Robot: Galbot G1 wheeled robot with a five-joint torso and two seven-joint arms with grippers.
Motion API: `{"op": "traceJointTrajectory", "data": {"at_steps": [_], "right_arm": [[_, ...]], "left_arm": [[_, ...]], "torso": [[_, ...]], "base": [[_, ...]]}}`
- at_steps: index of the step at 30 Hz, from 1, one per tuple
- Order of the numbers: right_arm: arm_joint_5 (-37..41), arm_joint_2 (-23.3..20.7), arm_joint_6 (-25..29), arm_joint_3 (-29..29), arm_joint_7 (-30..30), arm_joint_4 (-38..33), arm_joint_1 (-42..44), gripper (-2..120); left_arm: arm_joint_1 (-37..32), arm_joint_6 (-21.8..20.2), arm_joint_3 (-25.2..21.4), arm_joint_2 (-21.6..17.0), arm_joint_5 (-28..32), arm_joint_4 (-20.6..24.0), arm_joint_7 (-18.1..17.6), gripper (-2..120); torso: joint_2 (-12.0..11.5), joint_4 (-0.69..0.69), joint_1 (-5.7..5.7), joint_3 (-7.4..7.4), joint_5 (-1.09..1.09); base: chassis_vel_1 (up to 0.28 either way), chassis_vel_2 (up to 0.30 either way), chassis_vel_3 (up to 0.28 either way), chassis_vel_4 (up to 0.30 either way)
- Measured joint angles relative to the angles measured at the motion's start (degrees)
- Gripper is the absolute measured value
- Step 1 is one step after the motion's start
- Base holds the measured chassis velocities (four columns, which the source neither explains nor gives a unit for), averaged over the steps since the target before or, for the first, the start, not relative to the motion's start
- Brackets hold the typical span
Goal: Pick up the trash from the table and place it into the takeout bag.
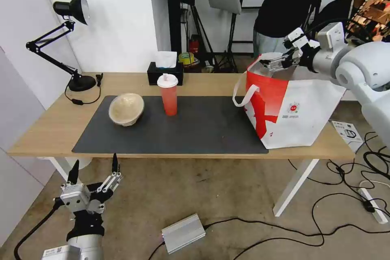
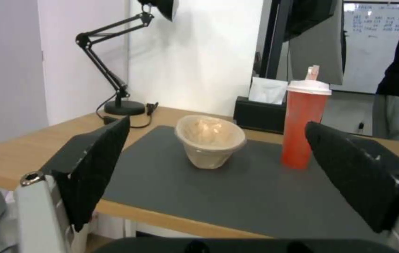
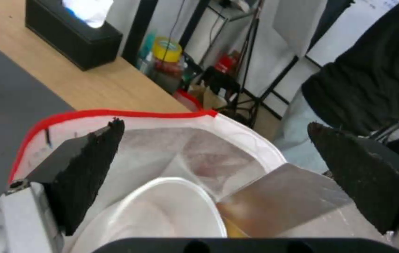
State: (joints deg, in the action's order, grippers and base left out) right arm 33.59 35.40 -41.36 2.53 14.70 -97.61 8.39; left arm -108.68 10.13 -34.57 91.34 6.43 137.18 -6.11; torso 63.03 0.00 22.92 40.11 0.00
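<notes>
Directly below the right gripper [image 3: 213, 165], whose jaws stand spread and empty over the takeout bag [image 1: 290, 107], the white bowl [image 3: 162, 214] lies inside on the foil lining. Risk: a fingertip could snag the soft red rim on withdrawal and tip the bag. Paper-pulp bowl [image 2: 210, 140] and drink cup [image 2: 304, 123] stand on the table [image 1: 53, 126] ahead of the released, low-parked left gripper [image 2: 218, 168].

On my worktop [image 1: 53, 126] I count one beige pulp bowl [image 1: 126, 108], one red cup [image 1: 168, 94], one takeout bag [image 1: 292, 109] at three o'clock, one white bowl [image 3: 162, 214] inside it.
</notes>
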Motion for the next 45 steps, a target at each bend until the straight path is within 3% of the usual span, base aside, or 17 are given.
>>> {"op": "traceJointTrajectory", "data": {"at_steps": [15,20,23,24,28,33,42,45], "right_arm": [[0.83,-0.68,0.16,-0.88,-0.63,-1.09,1.39,100],[5.77,-0.39,3.21,-1.86,-5.09,-2.53,3.23,100],[11.27,0.19,9.66,-2.46,-12.91,-5.68,6.33,100],[11.27,0.19,9.66,-2.46,-12.91,-5.68,6.33,100],[14.76,1.48,22.72,-4.43,-25.05,-12.59,13.97,100],[12.69,3.24,30.80,-7.80,-31.65,-19.61,22.74,100],[7.06,3.31,38.66,-10.44,-35.39,-26.39,34.71,100],[2.68,4.02,42.19,-10.05,-40.14,-28.83,39.19,100]], "left_arm": [[0.02,0.35,-0.05,-0.02,0.07,-0.03,-0.01,100],[-0.25,0.36,-0.10,-0.02,0.08,0.20,-0.02,100],[-0.32,0.37,-0.12,-0.02,0.07,0.32,-0.03,100],[-0.32,0.37,-0.12,-0.02,0.07,0.32,-0.03,100],[-0.72,0.59,-0.20,0.02,0.02,0.57,-0.05,100],[-1.16,0.70,-0.55,0.03,0.00,1.13,-0.09,100],[-0.95,0.71,-0.69,0.03,0.11,1.28,-0.17,100],[-1.00,0.70,-0.50,0.08,-0.18,1.21,-0.19,100]], "torso": [[0.00,0.00,0.00,0.00,0.00],[0.00,-0.01,0.00,0.00,0.00],[0.00,0.02,0.00,0.00,0.00],[0.00,0.02,0.00,0.00,0.00],[0.00,0.00,0.00,0.00,-0.01],[0.00,0.01,-0.01,0.00,-0.01],[0.00,-0.01,-0.01,-0.01,-0.01],[0.00,0.00,-0.01,-0.01,-0.01]], "base": [[0.000,0.000,0.000,0.000],[0.000,0.000,0.000,0.000],[0.000,0.000,0.000,0.000],[0.000,0.000,0.000,0.000],[0.000,0.000,0.000,0.000],[0.000,0.000,0.000,0.000],[0.000,0.000,0.000,0.000],[0.000,0.000,0.000,0.000]]}}
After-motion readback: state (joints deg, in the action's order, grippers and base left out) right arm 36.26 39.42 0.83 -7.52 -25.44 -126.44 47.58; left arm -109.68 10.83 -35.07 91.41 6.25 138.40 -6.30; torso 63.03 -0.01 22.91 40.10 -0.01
